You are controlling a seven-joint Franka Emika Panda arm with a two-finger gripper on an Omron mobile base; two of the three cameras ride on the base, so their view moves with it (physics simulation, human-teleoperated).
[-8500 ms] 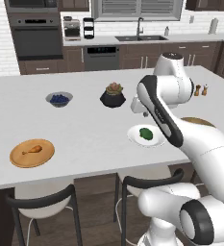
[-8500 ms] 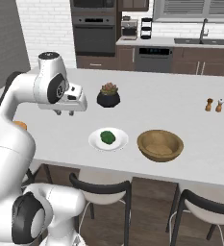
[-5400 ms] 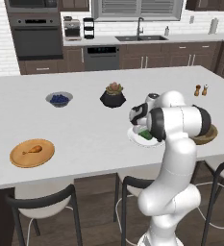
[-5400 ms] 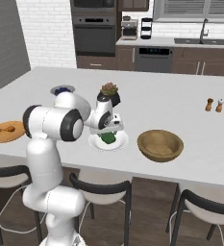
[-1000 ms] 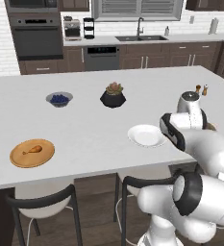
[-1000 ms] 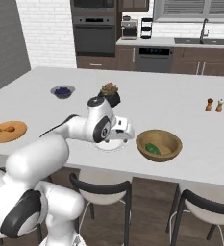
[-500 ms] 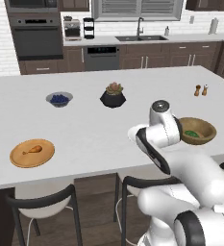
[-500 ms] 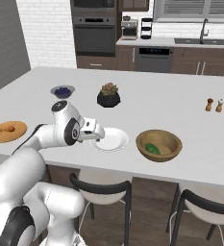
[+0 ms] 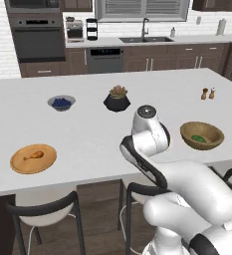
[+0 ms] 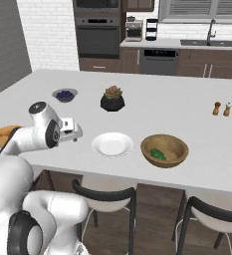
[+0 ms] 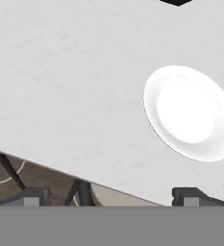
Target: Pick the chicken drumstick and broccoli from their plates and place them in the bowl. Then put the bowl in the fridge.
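1. Gripper [image 10: 76, 133], my white two-finger tool with dark tips: jaws spread wide, nothing between them, held above the white island countertop [image 10: 152, 112] to the left of the white plate. In the hand view its two dark fingertips [image 11: 31, 196] stand far apart over bare counter near the near edge.
2. Round flat white plate [image 10: 112, 144]: lying flat near the front edge of the counter, just left of the bowl; also in the hand view [image 11: 190, 113].
3. Wide round brown wooden bowl [image 10: 165, 150] with a tan inside: on the counter to the right of the white plate, near the front edge.
4. Small dark green lumpy broccoli floret [image 10: 158, 154]: lying inside the wooden bowl; seen there from the left base view too [image 9: 199, 138].
5. Round tan-orange wooden plate [image 9: 33, 158]: far left on the counter, near the front edge, well apart from the bowl.
6. Small golden-orange chicken drumstick [image 9: 33, 156]: lying on the wooden plate.
7. Small grey bowl of blueberries [image 9: 61, 102]: farther back on the left.
8. Green-pink succulent in a black pot [image 9: 117, 98]: mid-counter, behind the white plate.
9. Pair of small brown and white shakers [image 10: 222, 108]: far right.
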